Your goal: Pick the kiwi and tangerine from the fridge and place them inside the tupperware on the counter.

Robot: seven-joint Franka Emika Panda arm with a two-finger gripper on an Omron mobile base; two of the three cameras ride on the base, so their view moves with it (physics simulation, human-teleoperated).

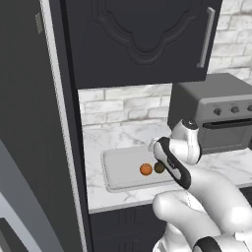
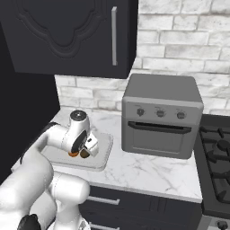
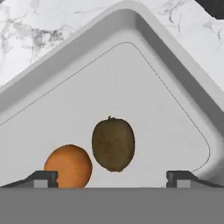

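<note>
Kiwi (image 3: pixel 113 143) and tangerine (image 3: pixel 68 166) both lie in tupperware (image 3: pixel 65 57) on bench (image 1: pixel 123 133), just beside each other. Gripper (image 3: pixel 112 178) above them, spread wide, holding nothing. Placing looks finished; next, lift arm clear.

The marble desk (image 1: pixel 123 135) carried a shallow grey tupperware (image 1: pixel 118 165) and, to its right, a grey countertop oven (image 2: pixel 160 117). The tupperware sat near the front edge, the oven against the brick wall.
</note>
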